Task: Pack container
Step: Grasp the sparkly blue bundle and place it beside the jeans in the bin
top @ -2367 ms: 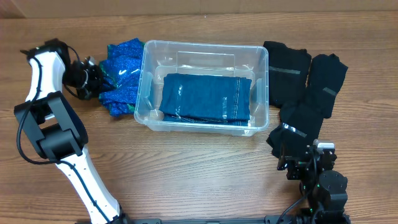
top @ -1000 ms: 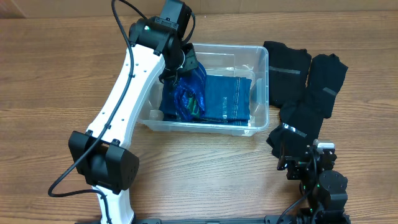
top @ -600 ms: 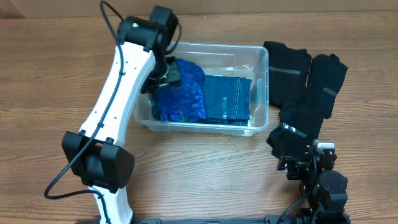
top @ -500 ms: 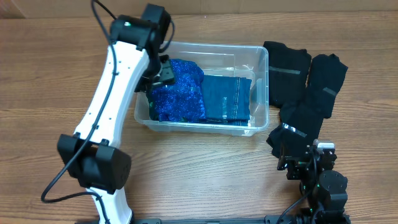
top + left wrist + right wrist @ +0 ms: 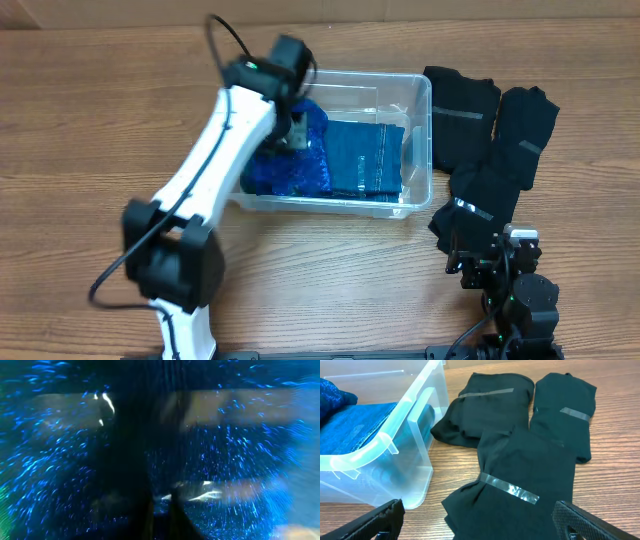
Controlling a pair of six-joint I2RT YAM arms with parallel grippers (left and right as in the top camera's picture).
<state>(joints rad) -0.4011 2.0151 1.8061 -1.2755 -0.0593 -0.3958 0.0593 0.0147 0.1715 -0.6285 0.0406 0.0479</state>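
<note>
The clear plastic container stands mid-table and holds a folded teal garment on its right side. A sparkly blue garment lies in its left side. My left gripper is down inside the container, on top of the sparkly garment. In the left wrist view the blurred sparkly fabric fills the frame, and the dark fingers sit close together against it. My right gripper is open and empty at the front right. The container's corner shows in the right wrist view.
Three folded black garments with tape strips lie right of the container: two at the back and one nearer. The near one lies just ahead of my open right gripper.
The left arm carried the sparkly blue garment from the table left of the container into it, laid it in the left side, drew left, then moved back right over it.
</note>
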